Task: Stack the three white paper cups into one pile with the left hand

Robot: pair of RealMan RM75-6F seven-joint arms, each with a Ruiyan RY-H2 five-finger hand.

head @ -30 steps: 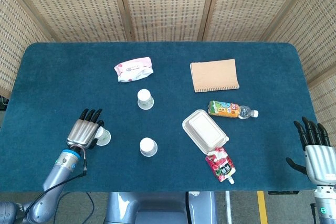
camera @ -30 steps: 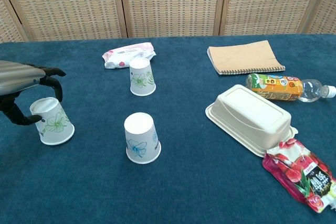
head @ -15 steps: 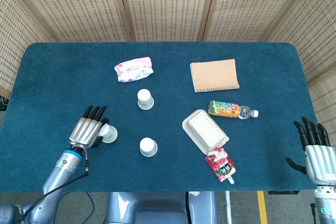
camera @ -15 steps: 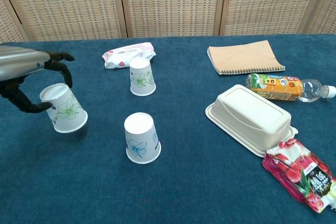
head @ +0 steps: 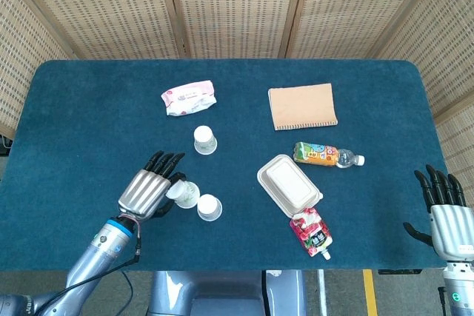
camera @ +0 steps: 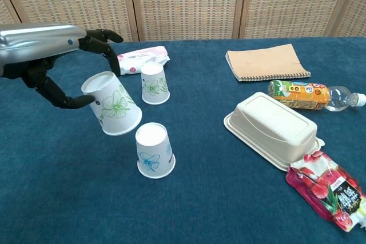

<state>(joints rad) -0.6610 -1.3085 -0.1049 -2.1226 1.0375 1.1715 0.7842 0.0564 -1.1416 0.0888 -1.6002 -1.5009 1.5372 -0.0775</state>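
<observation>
My left hand (head: 150, 192) (camera: 63, 64) holds an upside-down white paper cup with a green flower print (camera: 112, 103) (head: 185, 195), tilted and lifted off the table. It hangs just up and left of a second inverted cup with a blue print (camera: 154, 150) (head: 209, 207), which stands near the table's front. A third inverted cup with a green print (camera: 154, 83) (head: 204, 140) stands farther back, by the wipes. My right hand (head: 445, 211) rests open at the table's right front edge, empty.
A pink wipes pack (head: 189, 98) lies behind the cups. To the right are a tan notebook (head: 302, 106), a drink bottle (head: 326, 155), a white clamshell box (head: 289, 185) and a red pouch (head: 312, 232). The blue tabletop (head: 89, 109) lies bare on the left.
My left hand has lifted the green-flower cup off the table and carried it right and up, from the left front toward the blue-print cup. The right hand has not moved.
</observation>
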